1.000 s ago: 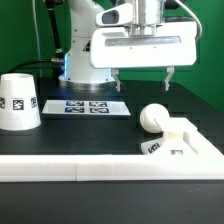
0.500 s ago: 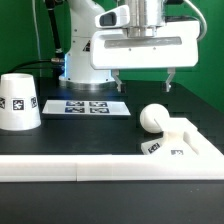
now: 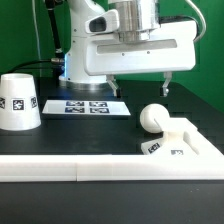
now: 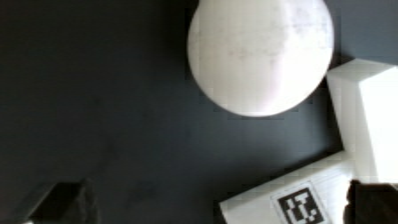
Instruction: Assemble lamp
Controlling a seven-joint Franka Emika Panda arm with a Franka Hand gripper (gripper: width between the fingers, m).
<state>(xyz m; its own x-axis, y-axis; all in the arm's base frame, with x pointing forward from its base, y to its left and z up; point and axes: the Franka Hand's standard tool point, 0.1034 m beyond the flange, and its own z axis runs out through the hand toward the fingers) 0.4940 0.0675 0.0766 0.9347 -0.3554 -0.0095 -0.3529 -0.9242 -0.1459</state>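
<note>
The flared lamp base (image 3: 182, 143) lies at the exterior view's right, near the front rail. The ball-headed bulb (image 3: 153, 118) rests on the table touching the base's left edge. The cone shade (image 3: 18, 101) stands at the exterior view's far left. My gripper (image 3: 141, 87) hangs open and empty above the table, behind and above the bulb, fingers wide apart. In the wrist view the bulb (image 4: 260, 52) and a tagged corner of the base (image 4: 329, 196) show, with the dark fingertips (image 4: 54, 204) at the frame's edge.
The marker board (image 3: 87, 105) lies flat on the black table behind the parts. A long white border rail (image 3: 70, 170) runs along the front. The robot's white body (image 3: 85, 60) stands at the back before a green wall.
The gripper has shifted slightly toward the exterior view's left and a little lower. The lamp parts have not moved.
</note>
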